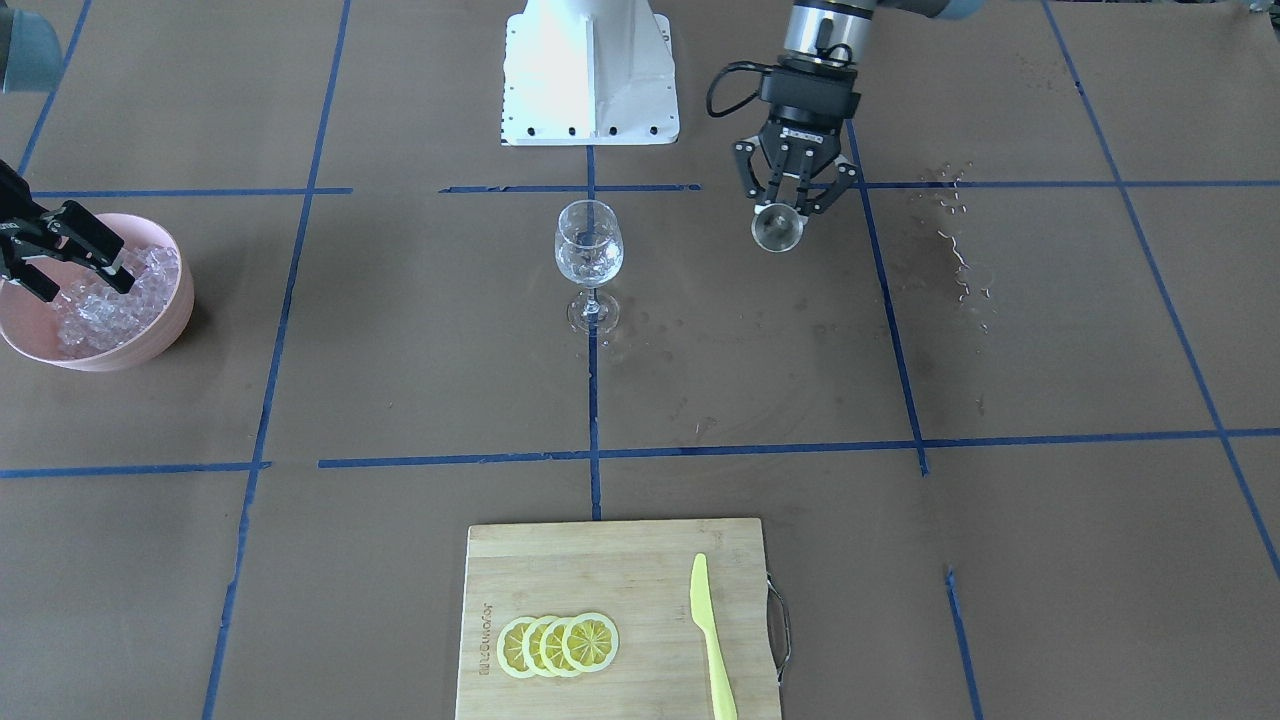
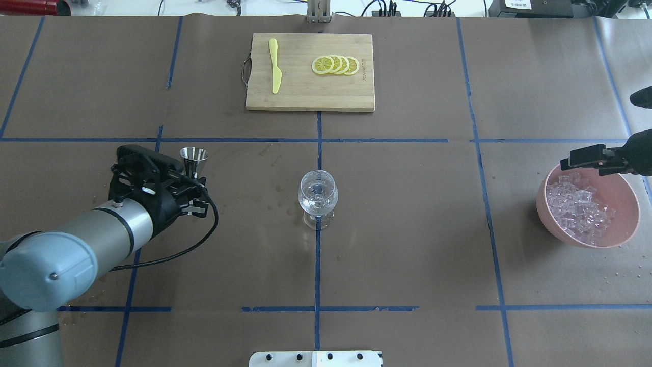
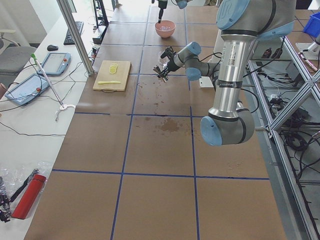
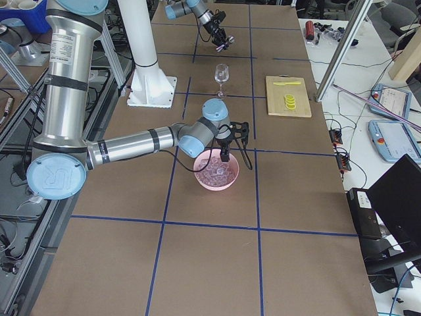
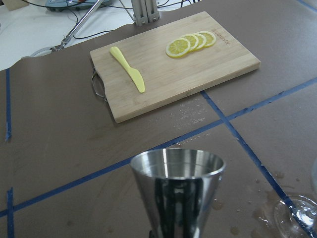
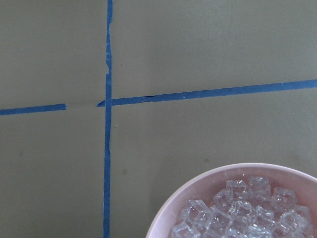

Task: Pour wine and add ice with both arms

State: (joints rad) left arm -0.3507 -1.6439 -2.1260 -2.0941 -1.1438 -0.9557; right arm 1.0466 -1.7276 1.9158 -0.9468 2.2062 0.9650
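My left gripper (image 1: 790,205) is shut on a steel jigger (image 1: 777,228), held upright above the table beside the wine glass (image 1: 589,262). The jigger fills the lower middle of the left wrist view (image 5: 177,193). The glass stands at the table's middle (image 2: 318,196) with a clear shine inside it; the wine itself is barely visible. My right gripper (image 1: 85,288) is open, its fingers above the pink bowl (image 1: 165,330) and the heap of ice (image 1: 110,300). The ice also shows in the overhead view (image 2: 578,206) and in the right wrist view (image 6: 237,208).
A wooden cutting board (image 1: 560,560) with lemon slices (image 1: 558,645) and a yellow knife (image 1: 712,640) lies on the operators' side. Wet marks (image 1: 960,260) spot the brown paper on my left. The white pedestal base (image 1: 590,70) stands behind the glass.
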